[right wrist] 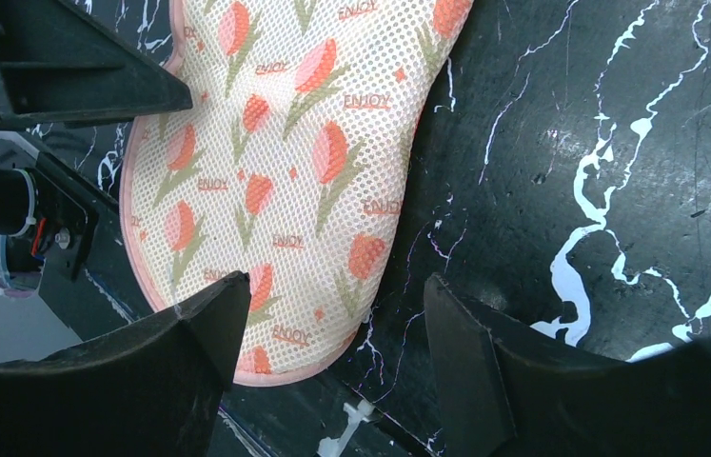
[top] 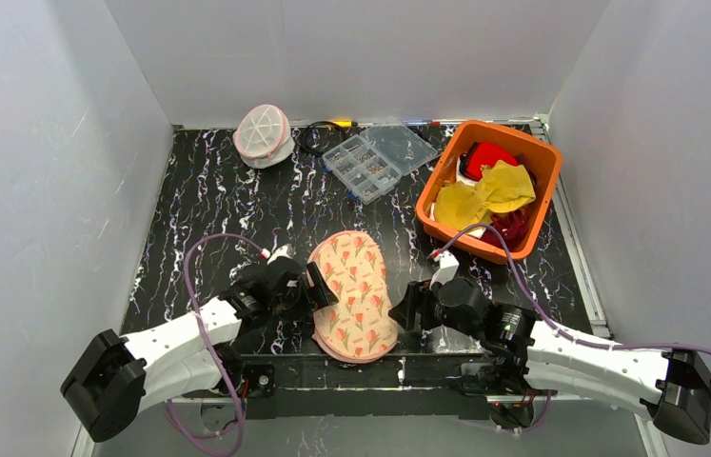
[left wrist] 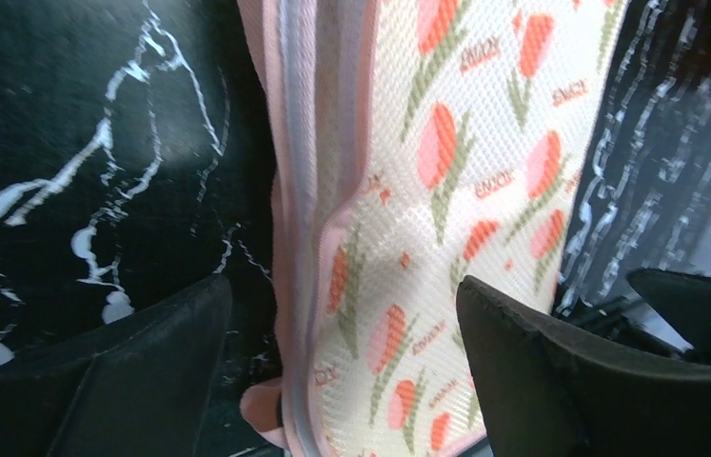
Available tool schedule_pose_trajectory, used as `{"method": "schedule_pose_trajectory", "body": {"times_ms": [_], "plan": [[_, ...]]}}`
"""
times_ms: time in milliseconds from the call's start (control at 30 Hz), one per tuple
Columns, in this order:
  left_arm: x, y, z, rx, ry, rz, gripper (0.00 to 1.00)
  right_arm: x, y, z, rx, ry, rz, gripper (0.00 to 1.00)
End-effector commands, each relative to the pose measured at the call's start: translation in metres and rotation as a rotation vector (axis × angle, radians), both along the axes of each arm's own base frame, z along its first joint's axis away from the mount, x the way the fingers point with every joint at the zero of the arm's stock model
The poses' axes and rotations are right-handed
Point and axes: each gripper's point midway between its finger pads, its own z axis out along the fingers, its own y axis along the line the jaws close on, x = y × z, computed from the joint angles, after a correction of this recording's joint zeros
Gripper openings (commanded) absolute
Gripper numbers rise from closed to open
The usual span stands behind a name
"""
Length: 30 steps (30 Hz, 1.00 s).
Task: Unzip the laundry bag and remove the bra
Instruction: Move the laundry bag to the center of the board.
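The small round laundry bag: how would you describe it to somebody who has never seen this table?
On the black marbled table, look along the far edge by the back wall, left side. There, left of the clear compartment box, sits the round laundry bag. Unlike the flat flowered pouch near the arms, it is a small white mesh dome with a pink rim and spoke-like ribs.

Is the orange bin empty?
No, the orange bin holds yellow cloths and a red item.
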Motion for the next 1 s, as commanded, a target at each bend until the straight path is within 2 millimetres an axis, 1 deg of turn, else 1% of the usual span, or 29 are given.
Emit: {"method": "schedule_pose_trajectory", "body": {"times_ms": [0, 100, 233, 433, 567, 633, 833, 967], "plan": [[-0.039, 0.006, -0.03, -0.047, 0.177, 0.019, 0.88, 0.002, 0.008, 0.013, 0.046, -0.013, 0.004, 0.75], [-0.04, 0.003, -0.028, -0.083, 0.175, 0.024, 0.85, 0.001, 0.008, 0.013, 0.048, -0.008, 0.005, 0.75], [-0.042, 0.011, -0.03, -0.03, 0.176, 0.019, 0.75, 0.001, 0.007, 0.014, 0.055, -0.006, 0.001, 0.74], [-0.045, 0.018, -0.037, -0.004, 0.181, 0.021, 0.52, 0.001, 0.004, 0.014, 0.057, -0.008, -0.009, 0.74], [-0.046, 0.019, -0.041, -0.004, 0.175, 0.018, 0.34, 0.0, 0.003, 0.014, 0.053, -0.005, -0.012, 0.74], [-0.046, 0.018, -0.041, -0.01, 0.168, 0.006, 0.24, 0.001, 0.002, 0.013, 0.054, -0.005, -0.015, 0.73], [-0.045, 0.019, -0.035, -0.008, 0.148, -0.007, 0.01, 0.0, 0.002, 0.016, 0.055, -0.009, -0.01, 0.73], [-0.04, 0.024, -0.023, 0.021, 0.11, -0.002, 0.0, 0.0, 0.0, 0.02, 0.058, -0.019, -0.01, 0.73]]}}
